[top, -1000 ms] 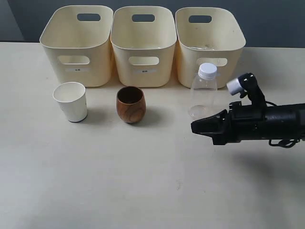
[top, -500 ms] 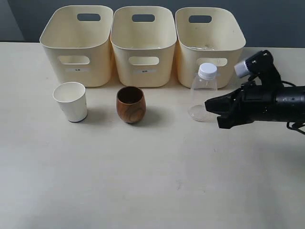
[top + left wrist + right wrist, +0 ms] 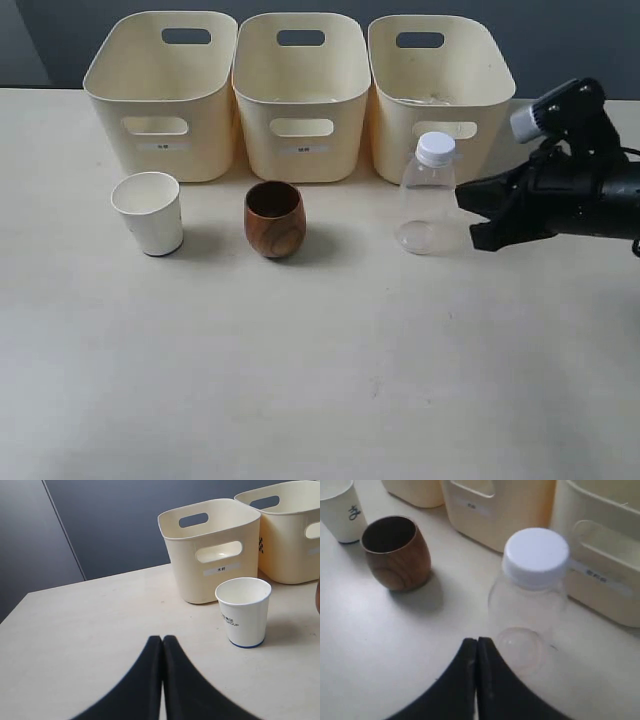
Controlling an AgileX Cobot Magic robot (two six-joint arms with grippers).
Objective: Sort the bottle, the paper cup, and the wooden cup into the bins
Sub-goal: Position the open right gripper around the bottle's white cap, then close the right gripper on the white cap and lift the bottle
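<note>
The clear bottle (image 3: 427, 200) with a white cap stands upright in front of the right bin (image 3: 440, 90). My right gripper (image 3: 470, 215) hovers just to its right, shut and empty, a small gap apart. In the right wrist view the bottle (image 3: 535, 580) sits just beyond the shut tips (image 3: 477, 640). The white paper cup (image 3: 150, 212) stands before the left bin (image 3: 165, 95), and the wooden cup (image 3: 274, 218) before the middle bin (image 3: 300, 95). My left gripper (image 3: 162, 638) is shut and empty, short of the paper cup (image 3: 243, 611). It does not show in the exterior view.
All three cream bins stand in a row at the back of the beige table (image 3: 300, 380). A dark wall rises behind them. The right arm's black body reaches in from the right edge.
My right gripper has drawn back to the right and toward the bins, from in front of the bottle to beside it. The bottle and both cups have not moved.
</note>
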